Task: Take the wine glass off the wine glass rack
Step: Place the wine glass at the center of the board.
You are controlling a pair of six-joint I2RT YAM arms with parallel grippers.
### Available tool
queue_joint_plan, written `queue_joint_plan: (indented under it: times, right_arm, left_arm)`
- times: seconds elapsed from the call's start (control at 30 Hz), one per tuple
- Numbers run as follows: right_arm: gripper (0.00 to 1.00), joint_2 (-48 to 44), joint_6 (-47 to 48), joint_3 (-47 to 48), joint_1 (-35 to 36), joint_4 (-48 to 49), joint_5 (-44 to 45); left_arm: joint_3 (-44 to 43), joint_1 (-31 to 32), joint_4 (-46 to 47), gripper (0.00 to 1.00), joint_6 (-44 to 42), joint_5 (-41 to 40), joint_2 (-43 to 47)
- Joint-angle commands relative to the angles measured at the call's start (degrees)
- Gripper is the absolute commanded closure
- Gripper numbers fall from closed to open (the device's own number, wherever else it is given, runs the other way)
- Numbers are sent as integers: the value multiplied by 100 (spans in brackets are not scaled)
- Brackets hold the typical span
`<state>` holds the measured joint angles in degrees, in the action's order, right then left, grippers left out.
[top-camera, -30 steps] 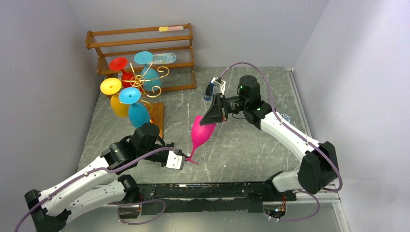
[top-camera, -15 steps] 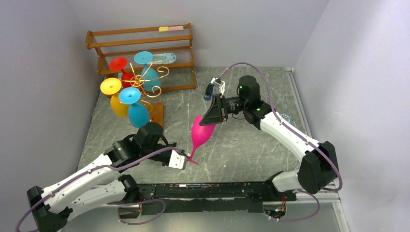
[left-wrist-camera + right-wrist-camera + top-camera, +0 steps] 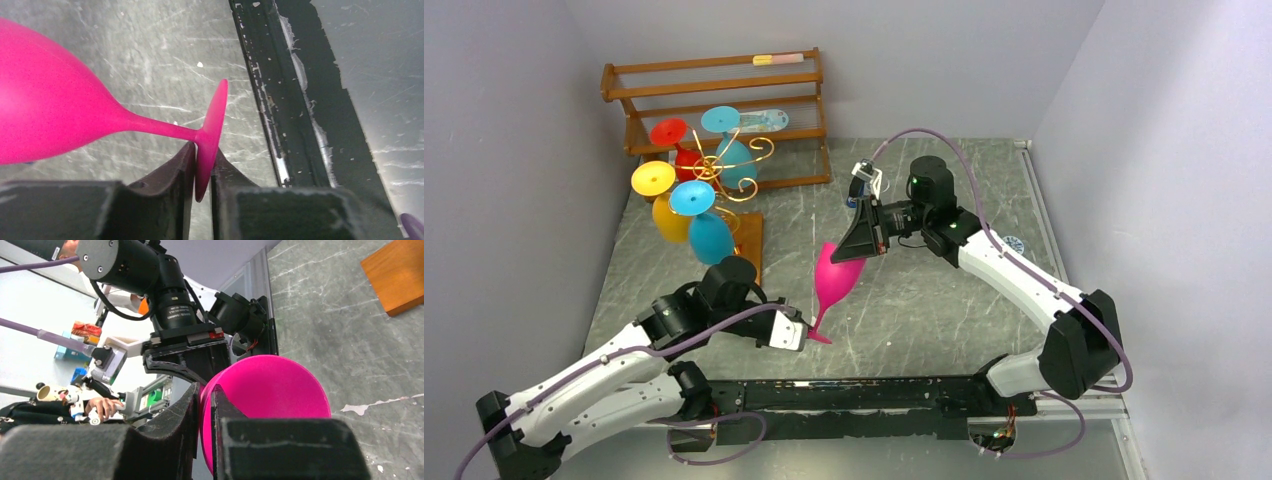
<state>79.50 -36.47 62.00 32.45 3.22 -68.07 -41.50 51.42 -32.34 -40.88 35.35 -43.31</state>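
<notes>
- Found pink wine glass (image 3: 836, 280) off the wine glass rack (image 3: 724, 165), hanging tilted above the middle of the bench (image 3: 944, 320), toward the near edge and well apart from the rack near the far left corner.
- Noted left end effector (image 3: 204, 150) pressed onto the edge of the foot disc, with thin purchase only.
- Noted right end effector (image 3: 205, 387) pinching the bowl wall at the rim.
- Judged main risk: foot disc slipping out of the narrow edge hold, given a smooth surface and shallow bite. Likely result a swing or a drop onto the bench.
- Judged second risk: opposing pulls from two arms on one glass, bending the slender stem or twisting the rim out of the right pinch.
- Judged lesser risk: letting go of either end before seating the foot flat, leaving the glass to topple.
- Recorded appearance: opaque bright pink, matte, rounded bowl tapering to a thin stem and a flat round foot. No cracks visible. Material not determinable, possibly plastic or silicone.
</notes>
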Motion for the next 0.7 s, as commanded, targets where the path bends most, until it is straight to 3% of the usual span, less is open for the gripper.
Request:
queue_joint_plan:
  times: [0.0,0.27,0.67]
  right_arm:
    - [100,-41,394,180,189,-288,123]
    - [100,-270,416,-12,189,-77,389]
    - [100,-382,637,-12,216,-263,767]
  left_arm:
    - [219,-43,766,76,491,-23,63]
    - [33,-42,311,56,261,138,-152]
    - [-10,-36,424,50,370,64,-43]
